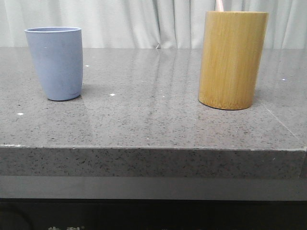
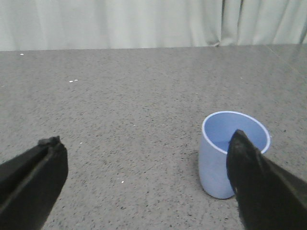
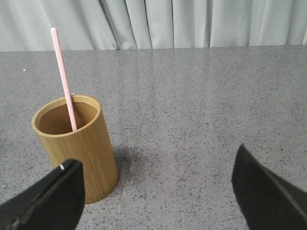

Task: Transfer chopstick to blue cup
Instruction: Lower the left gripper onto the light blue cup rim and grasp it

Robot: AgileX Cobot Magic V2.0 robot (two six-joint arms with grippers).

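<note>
Front view: chopstick (image 1: 219,5) stands inside bamboo holder (image 1: 232,60), well apart from blue cup (image 1: 55,62).

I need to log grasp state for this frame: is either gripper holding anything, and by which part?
Nothing is held. Both the left gripper and right gripper are open; the chopstick stands in the bamboo holder.

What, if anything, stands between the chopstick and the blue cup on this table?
Nothing visible on the table. The chopstick stands inside the bamboo holder, so that wall encloses its lower part and it must be lifted out. Bare tabletop lies between the holder and the empty blue cup.
</note>
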